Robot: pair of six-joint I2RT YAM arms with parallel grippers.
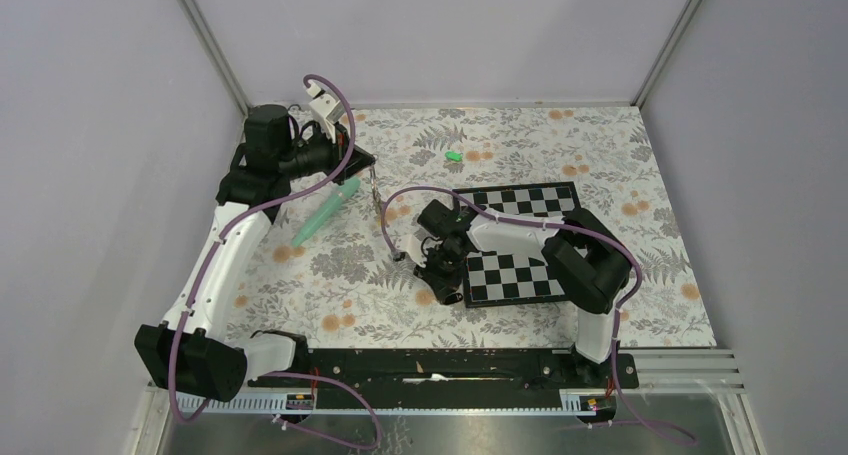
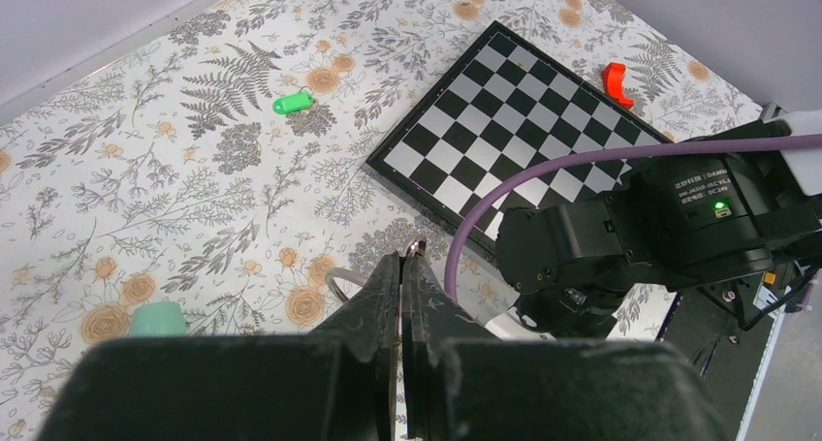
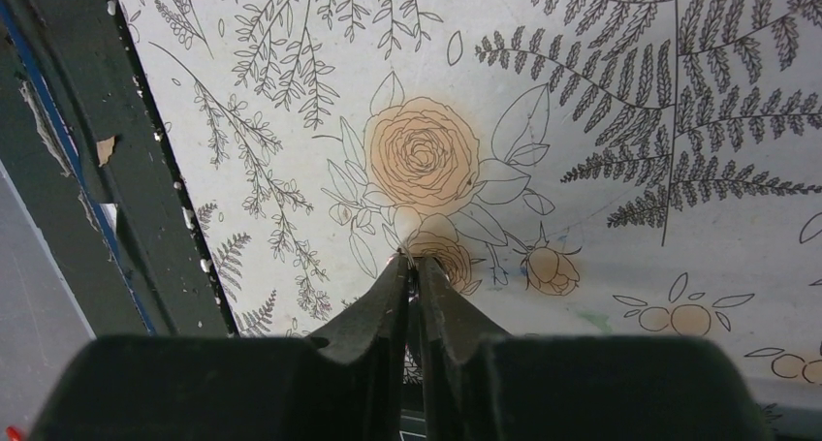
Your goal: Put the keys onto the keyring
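Left claw [image 2: 404, 259]: matte black, tapered fingers pressed flush together, clamped on keyring [image 2: 335, 280], held up over the far-left part of cloth [image 1: 600, 175]. Keyring: thin silvery wire, a curved arc showing just left of the fingers; from above, a slim strand hanging below the claw, whatever is strung on it too small to tell. Right claw [image 3: 415, 261]: same black tapered fingers, parted by only a narrow slit, nothing seen between them, tips low over an orange rose printed on the cloth, near the chessboard's near-left corner. Green key [image 1: 453, 156]: small, glossy bright-green plastic head, oblong and rounded, lying flat on the cloth beyond the far edge of chessboard [image 2: 523, 121], well apart from both claws. Chessboard: flat, rigid, black-and-white squares inside a black border, partly covered by the right arm. Teal stick [image 1: 325, 212]: long, slender, pale plastic, lying aslant on the cloth beneath the left arm. Red piece [image 2: 616, 80]: small, hooked, shiny plastic, on the cloth just beside the board's edge. Cloth: smooth, white, printed with grey ferns and orange flowers.
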